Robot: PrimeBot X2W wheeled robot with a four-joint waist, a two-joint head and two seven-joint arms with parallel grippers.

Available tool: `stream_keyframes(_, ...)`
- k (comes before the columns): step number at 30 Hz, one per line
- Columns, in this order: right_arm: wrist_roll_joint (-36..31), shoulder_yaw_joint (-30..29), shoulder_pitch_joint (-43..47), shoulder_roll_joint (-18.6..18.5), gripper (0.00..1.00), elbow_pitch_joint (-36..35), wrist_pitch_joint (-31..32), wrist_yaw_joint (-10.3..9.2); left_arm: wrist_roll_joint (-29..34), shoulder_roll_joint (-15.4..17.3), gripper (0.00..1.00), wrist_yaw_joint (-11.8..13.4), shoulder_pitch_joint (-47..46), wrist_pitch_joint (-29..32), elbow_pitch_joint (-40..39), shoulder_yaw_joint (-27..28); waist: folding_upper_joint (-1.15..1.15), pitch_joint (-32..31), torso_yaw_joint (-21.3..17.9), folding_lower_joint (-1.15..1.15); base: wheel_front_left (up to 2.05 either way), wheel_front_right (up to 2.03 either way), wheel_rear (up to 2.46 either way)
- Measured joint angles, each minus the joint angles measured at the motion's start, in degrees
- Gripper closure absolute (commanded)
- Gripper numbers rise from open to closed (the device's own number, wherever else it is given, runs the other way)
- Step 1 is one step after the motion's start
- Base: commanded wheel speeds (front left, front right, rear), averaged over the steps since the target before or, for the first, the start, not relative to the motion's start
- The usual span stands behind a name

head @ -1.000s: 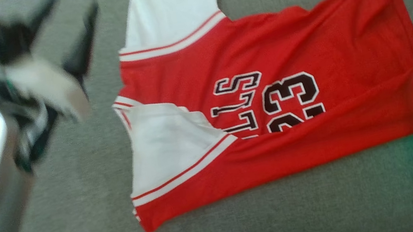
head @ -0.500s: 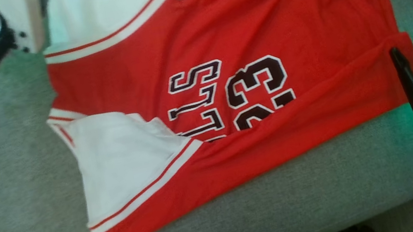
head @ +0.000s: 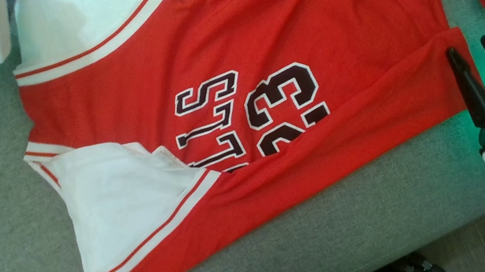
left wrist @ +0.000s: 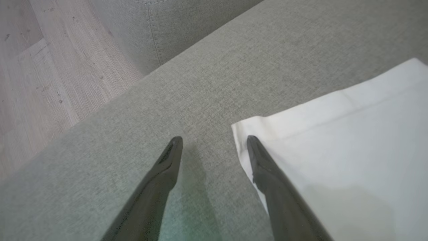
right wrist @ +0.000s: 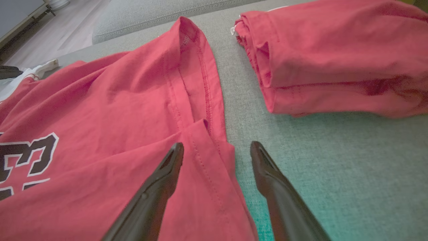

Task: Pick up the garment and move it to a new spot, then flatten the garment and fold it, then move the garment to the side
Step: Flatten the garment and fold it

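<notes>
Grey-green sofa [head: 3, 235] fabric is carrying a red jersey [head: 254, 30], which is lying spread on it, its near side folded up over the number and its white sleeves pointing left. Right fingers [head: 471, 88] are standing spread at the near hem corner, one over red cloth, one over bare sofa, gripping nothing. Beyond them a folded red garment [right wrist: 334, 50] is resting apart from the hem. Farther off, left fingers [left wrist: 265, 174] are hovering spread at the far sleeve [left wrist: 334, 150], one over its corner, empty.
</notes>
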Motion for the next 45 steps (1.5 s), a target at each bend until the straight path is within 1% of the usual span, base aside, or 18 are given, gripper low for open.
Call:
stream_keyframes(3,0.01,0.07,-0.55,0.12,0.0,0.18,-0.04,0.0,-1.12,0.07,0.0,0.0,-0.31,-0.13,0.23,-0.96,0.0,0.1,-0.27,0.0,0.0,0.0,0.0)
stream_keyframes(5,0.2,0.04,-0.82,0.1,0.0,0.44,-0.04,0.0,-2.02,0.14,0.51,0.0,-0.44,-0.19,-0.04,-2.2,0.0,0.14,-0.35,0.0,0.0,0.0,0.0)
stream_keyframes(6,0.27,0.05,-0.87,0.09,0.0,0.47,-0.04,0.0,-2.57,0.21,0.6,0.0,-0.68,-0.36,-0.18,-2.72,0.0,0.16,-0.37,0.0,0.0,0.0,0.0)
stream_keyframes(7,0.29,0.07,-0.92,0.09,0.0,0.48,-0.04,0.0,-3.23,0.31,0.67,0.0,-0.9,-0.43,-0.64,-3.31,0.0,0.2,-0.37,0.0,0.0,0.0,0.0)
stream_keyframes(8,0.41,0.09,-0.99,0.05,0.0,0.48,-0.03,0.0,-3.81,0.33,0.8,0.0,-0.97,-0.93,-1.14,-3.93,0.0,0.26,-0.36,0.0,0.0,0.0,0.0)
stream_keyframes(9,0.79,0.14,-1.15,0.01,0.0,0.47,0.03,0.0,-4.42,0.36,1.0,0.0,-0.96,-1.81,-1.79,-4.55,0.0,0.33,-0.36,0.0,0.0,0.0,0.0)
stream_keyframes(13,1.59,1.89,-4.58,-0.14,0.0,0.44,1.89,0.0,-7.25,0.56,1.0,0.0,-0.96,-4.5,-4.28,-7.1,0.0,0.33,-0.16,0.0,0.0,0.0,0.0)
stream_keyframes(17,2.11,3.71,-13.42,-0.26,0.0,1.8,5.32,0.0,-8.38,1.02,1.0,0.0,-1.09,-7.56,-5.72,-10.24,0.0,0.09,0.5,0.0,0.0,0.0,0.0)
stream_keyframes(22,0.87,3.48,-24.58,1.23,0.0,10.04,12.3,0.0,-9.07,1.78,1.0,0.0,-2.8,-10.89,-5.98,-13.02,0.0,-0.58,1.94,0.0,0.0,0.0,0.0)
stream_keyframes(28,-1.42,3.5,-32.74,2.78,0.0,19.57,20.19,0.0,-9.15,1.74,1.0,0.0,-5.03,-13.48,-6.99,-15.19,0.0,-1.48,4.36,0.0,0.0,0.0,0.0)
stream_keyframes(30,-1.8,3.48,-34.75,3.09,0.0,21.96,21.86,0.0,-9.15,1.72,1.0,0.0,-5.04,-14.36,-7.05,-15.67,0.0,-1.75,5.03,0.0,0.0,0.0,0.0)
stream_keyframes(34,-1.72,2.64,-36.98,4.04,0.0,25.46,21.97,0.0,-9.51,1.57,1.0,0.0,-5.87,-16.01,-7.13,-15.97,0.0,-1.78,6.07,0.0,0.0,0.0,0.0)
stream_keyframes(35,-1.38,2.59,-37.36,4.15,0.07,26.42,21.98,0.0,-9.51,1.47,1.0,0.0,-6.06,-16.47,-7.12,-16.04,0.0,-1.71,6.29,0.0,0.0,0.0,0.0)
stream_keyframes(37,-0.43,2.29,-37.68,4.39,0.51,27.6,21.98,0.0,-9.51,1.27,1.0,0.0,-6.3,-17.15,-7.09,-16.26,0.0,-1.56,6.66,0.0,0.0,0.0,0.0)
stream_keyframes(38,0.33,1.92,-37.76,4.67,0.59,28.15,21.97,0.0,-9.51,1.23,1.0,0.0,-6.44,-17.69,-7.01,-16.4,0.0,-1.45,6.79,0.0,0.0,0.0,0.0)
stream_keyframes(39,0.81,1.75,-37.87,4.87,0.73,28.55,21.97,0.0,-9.51,1.23,1.0,0.0,-6.64,-17.92,-6.91,-16.56,0.0,-1.35,6.88,0.0,0.0,0.0,0.0)
stream_keyframes(40,0.87,1.82,-38.09,5.0,1.0,28.95,21.97,0.0,-9.51,1.25,1.0,0.0,-6.82,-18.16,-6.78,-16.68,0.0,-1.25,6.91,0.0,0.0,0.0,0.0)
stream_keyframes(45,2.31,2.65,-40.29,4.85,1.0,29.7,21.13,0.0,-8.57,1.23,1.0,0.0,-6.86,-20.11,-6.23,-17.13,0.0,-1.13,7.25,0.0,0.0,0.0,0.0)
